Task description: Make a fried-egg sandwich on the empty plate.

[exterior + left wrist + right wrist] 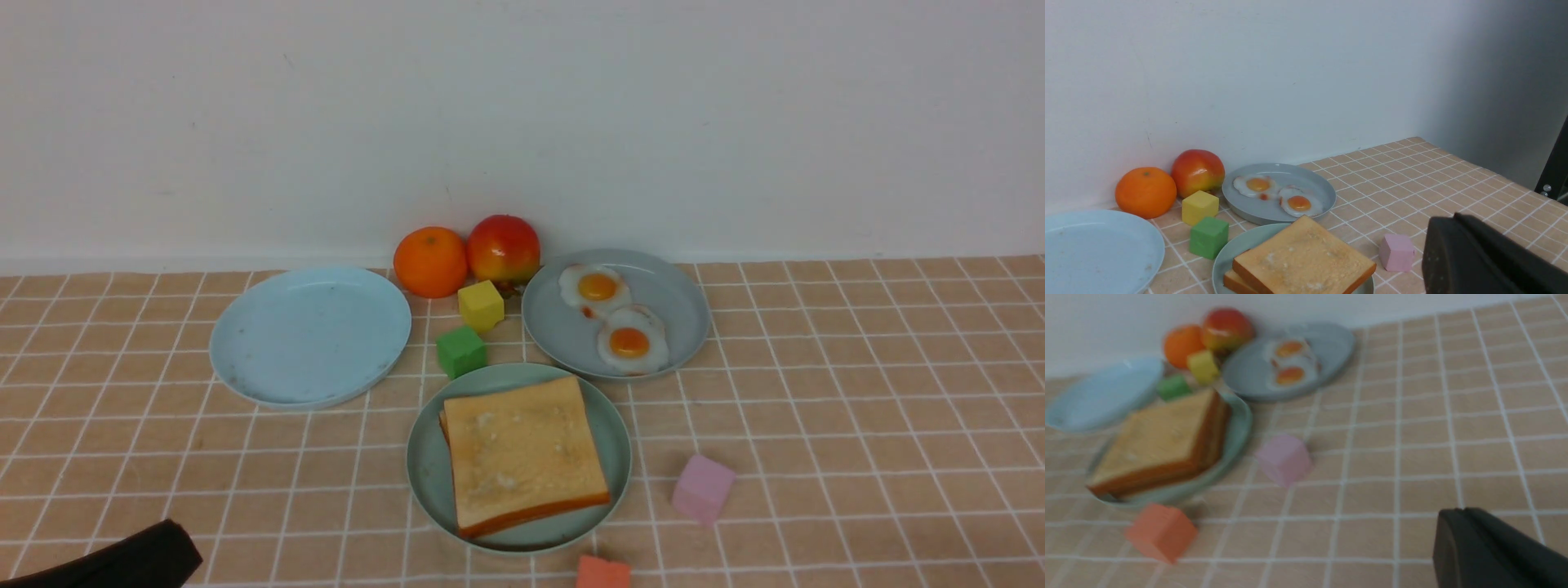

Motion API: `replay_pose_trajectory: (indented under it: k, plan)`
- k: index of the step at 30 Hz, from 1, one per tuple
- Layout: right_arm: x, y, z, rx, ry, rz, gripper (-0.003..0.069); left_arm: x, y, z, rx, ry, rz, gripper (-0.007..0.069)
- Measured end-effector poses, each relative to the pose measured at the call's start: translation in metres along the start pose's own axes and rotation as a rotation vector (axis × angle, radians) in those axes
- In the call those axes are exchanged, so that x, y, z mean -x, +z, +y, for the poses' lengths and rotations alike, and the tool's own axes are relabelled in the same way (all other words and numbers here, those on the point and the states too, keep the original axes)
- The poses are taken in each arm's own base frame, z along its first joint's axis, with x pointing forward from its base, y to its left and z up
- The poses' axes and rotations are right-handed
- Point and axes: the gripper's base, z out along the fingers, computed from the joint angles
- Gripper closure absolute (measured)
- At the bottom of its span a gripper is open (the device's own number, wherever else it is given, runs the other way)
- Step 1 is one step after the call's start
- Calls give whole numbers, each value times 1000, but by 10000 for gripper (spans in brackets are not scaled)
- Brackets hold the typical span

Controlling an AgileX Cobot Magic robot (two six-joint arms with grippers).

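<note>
Tan tiled tablecloth (857, 392) with white gridlines; plain white wall (522, 122) behind.

Golden-brown toast (522, 453) on mint-green plate (426, 465), sky-blue plate (310, 336), grey-blue plate (682, 306), peach counter (857, 408) with white grid, pink cube (702, 488)
</note>
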Motion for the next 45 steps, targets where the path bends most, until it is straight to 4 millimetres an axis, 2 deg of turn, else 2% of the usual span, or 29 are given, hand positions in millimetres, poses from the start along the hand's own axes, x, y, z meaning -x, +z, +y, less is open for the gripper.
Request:
replay_pose_trajectory:
  k: [4,8,22,45]
  plan:
    - [1,-1,-8,-130,19,-41,673,0,0,0,0,0,2,638]
    - [1,-2,-10,-181,-45,-53,673,-1,0,0,-2,0,8,638]
    - [-1,-2,-7,-151,-105,-23,673,-1,0,0,-2,0,12,627]
    - [-1,-2,-7,-149,-101,-23,662,-2,0,0,-2,0,15,624]
